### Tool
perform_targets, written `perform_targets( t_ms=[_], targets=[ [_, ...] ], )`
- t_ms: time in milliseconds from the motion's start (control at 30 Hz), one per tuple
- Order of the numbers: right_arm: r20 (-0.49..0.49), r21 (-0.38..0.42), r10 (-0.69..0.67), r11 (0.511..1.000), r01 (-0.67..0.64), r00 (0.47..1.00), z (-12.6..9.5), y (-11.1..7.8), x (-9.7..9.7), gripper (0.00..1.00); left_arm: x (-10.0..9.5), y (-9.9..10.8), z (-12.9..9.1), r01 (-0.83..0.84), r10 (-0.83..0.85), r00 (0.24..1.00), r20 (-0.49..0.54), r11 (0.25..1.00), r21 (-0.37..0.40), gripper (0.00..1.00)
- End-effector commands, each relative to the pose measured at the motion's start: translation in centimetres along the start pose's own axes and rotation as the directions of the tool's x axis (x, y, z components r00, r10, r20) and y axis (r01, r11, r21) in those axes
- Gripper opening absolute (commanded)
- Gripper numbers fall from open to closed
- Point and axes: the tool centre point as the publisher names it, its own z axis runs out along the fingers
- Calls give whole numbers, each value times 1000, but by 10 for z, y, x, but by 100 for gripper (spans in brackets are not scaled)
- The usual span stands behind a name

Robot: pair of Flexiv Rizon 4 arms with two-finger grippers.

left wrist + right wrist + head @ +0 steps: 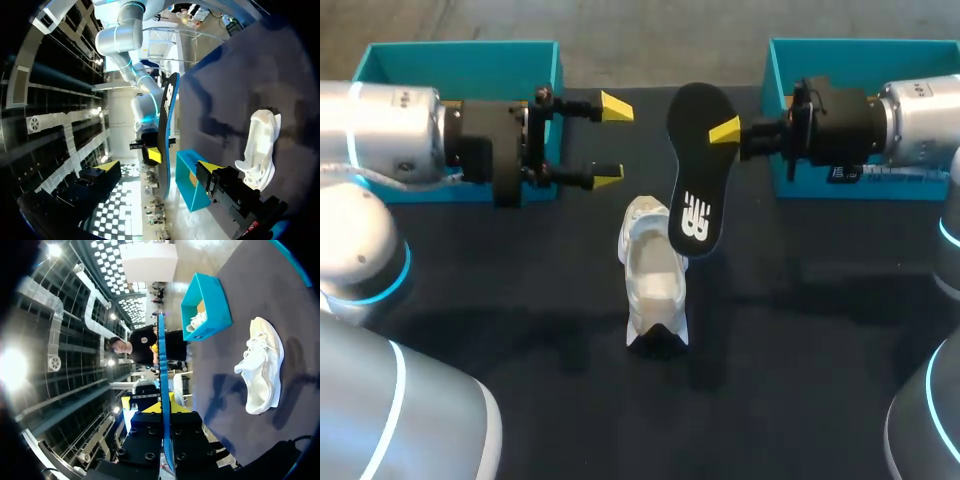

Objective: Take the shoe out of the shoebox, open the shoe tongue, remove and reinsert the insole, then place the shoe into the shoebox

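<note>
A white shoe stands on its sole in the middle of the dark table, opening upward. Above and behind it hangs the black insole, toe end up, with my right gripper shut on its edge. In the right wrist view the insole shows edge-on between the fingers of the right gripper, and the shoe lies off to the side. My left gripper is open and empty, level with the insole and to its left. From the left wrist, the insole is straight ahead of the left gripper, and the shoe is beside it.
Two teal shoeboxes stand along the table's back edge, one at the left under my left arm, one at the right under my right arm. The left box holds another white shoe. Bare cloth surrounds the standing shoe.
</note>
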Motion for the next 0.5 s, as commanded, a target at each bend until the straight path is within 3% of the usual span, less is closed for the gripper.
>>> perform_targets(
  t_ms=[33, 500],
  targets=[
    [3, -7, 4, 1000, -4, 1000, 2, -2, 2, 0, 4, 2, 10, -7, 5, 983, 185, 1000, 9, 100],
    [-9, -11, 15, 1000, -15, 1000, 6, -3, 3, 0, 4, 9, 27, 7, -15, 981, 195, 999, 46, 100]
  ],
)
